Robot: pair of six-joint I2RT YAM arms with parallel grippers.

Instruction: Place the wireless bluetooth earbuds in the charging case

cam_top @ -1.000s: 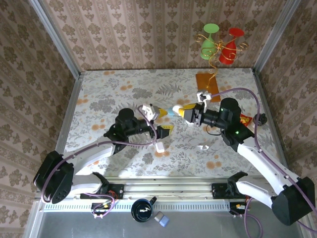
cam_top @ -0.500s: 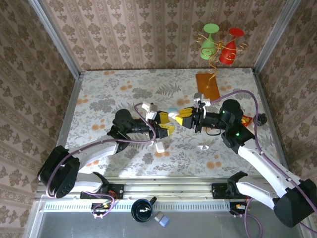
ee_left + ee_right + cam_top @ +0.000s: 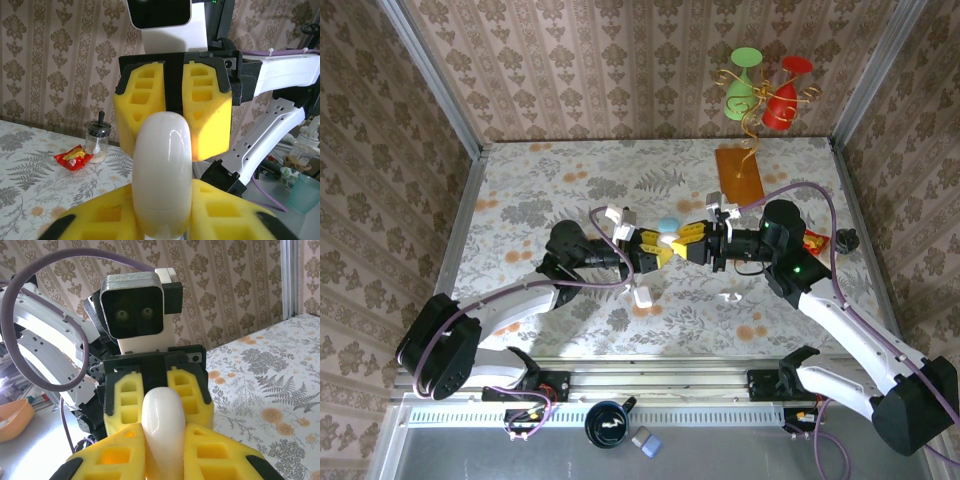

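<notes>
Pinching the same white charging case (image 3: pixel 162 175) from opposite ends, the left claw (image 3: pixel 650 254) and the right claw (image 3: pixel 690 238) are both closed tight on it and hold it in the air above the middle of the surface (image 3: pixel 520 200). The case is smooth, rounded and, as far as I can judge, shut, so the claws have little to bite on. If one arm pulls or twists out of step with the other, it could squirt free and drop, or swing on whichever claw keeps it. A fall might also knock the tiny white piece (image 3: pixel 728 296), probably one of the earbuds, which lies on the surface to the right, apart from the case. Nearest, in front of the rail (image 3: pixel 660 378), stands a dark cup (image 3: pixel 608 425). On the floral surface a white oblong item (image 3: pixel 642 296) lies just this side of the left claw and a pale bluish piece (image 3: pixel 667 223) just beyond the claws. A red wrapper (image 3: pixel 74 157) and a small jar (image 3: pixel 97 142) sit off to the right, with an orange card (image 3: pixel 738 172) farther back. Green and red glasses (image 3: pixel 760 90) hang against the damask-papered walls (image 3: pixel 620 60).
</notes>
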